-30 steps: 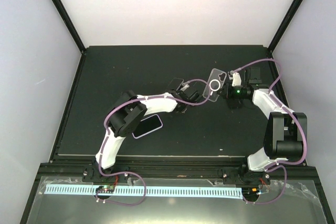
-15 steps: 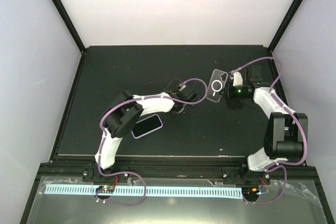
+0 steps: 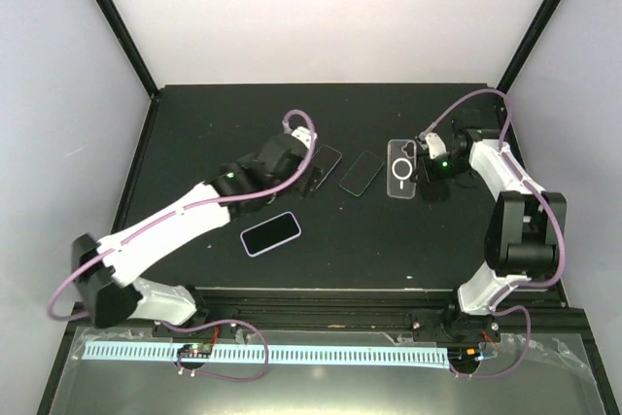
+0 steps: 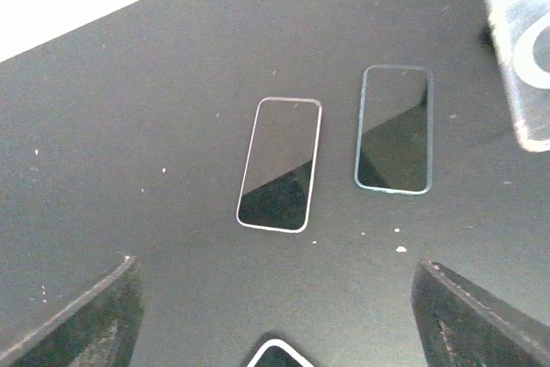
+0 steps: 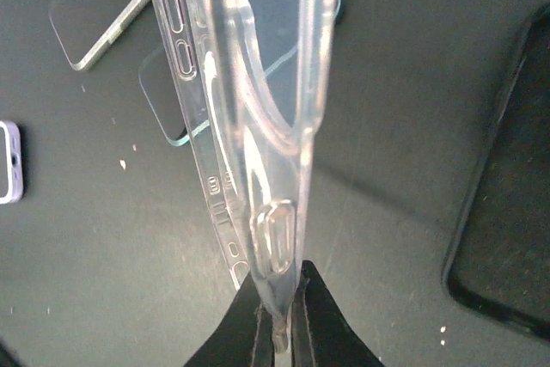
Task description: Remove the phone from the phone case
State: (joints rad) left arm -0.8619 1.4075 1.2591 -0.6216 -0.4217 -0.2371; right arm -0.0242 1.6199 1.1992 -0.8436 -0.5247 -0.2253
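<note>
Retreating leftward, left hand (image 4: 275, 264) now gapes; right hand (image 5: 279, 320) pinches case (image 3: 401, 169).

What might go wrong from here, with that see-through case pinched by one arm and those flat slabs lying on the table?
The right fingers pinch the clear plastic phone case only by its thin edge, so it may twist or slip out and drop. The left fingers are wide open above the silver-edged glassy slab and the greenish-edged glassy slab, which lie close together on the black table. Reaching down might nudge or scratch the wrong one.
</note>
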